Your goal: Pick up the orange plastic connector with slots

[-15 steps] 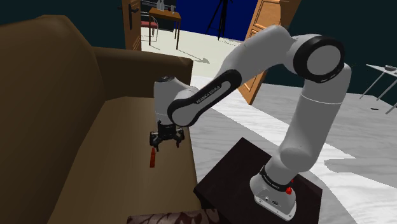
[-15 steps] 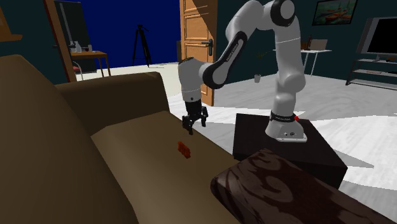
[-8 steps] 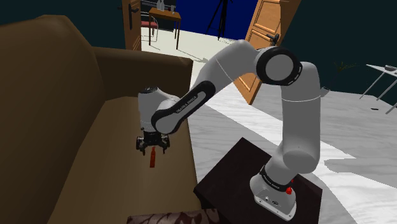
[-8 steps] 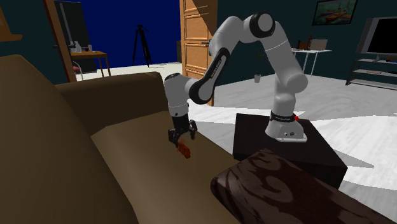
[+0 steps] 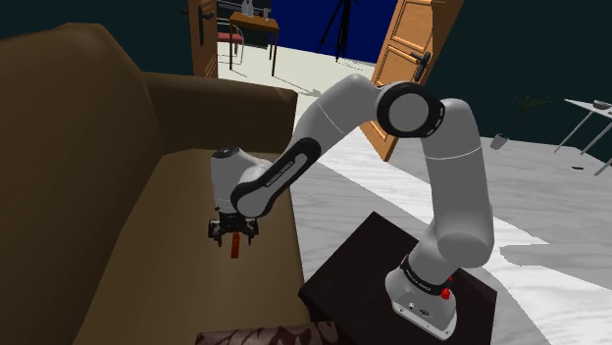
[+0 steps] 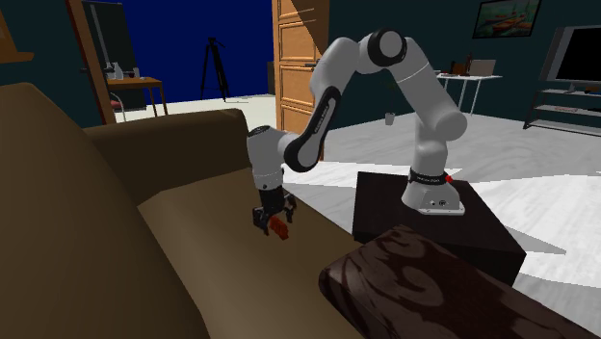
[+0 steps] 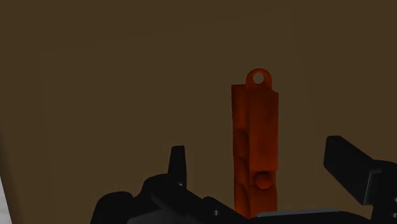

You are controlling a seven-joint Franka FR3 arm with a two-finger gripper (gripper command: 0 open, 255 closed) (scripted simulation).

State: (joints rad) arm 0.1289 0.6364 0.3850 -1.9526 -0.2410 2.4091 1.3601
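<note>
brown sofa seat | white arm bent low over it | fingers spread, touching nothing | orange connector lying on the seat between them | advice: lower straight, keep it centred, close across its narrow width

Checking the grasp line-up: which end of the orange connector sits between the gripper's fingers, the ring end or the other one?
The end without the ring. That end of the orange connector lies between the fingers of the open gripper, untouched, while the ring end points away.

You've got connector lying on sofa seat, gripper right above it, fingers either side, stand beside sofa.
</note>
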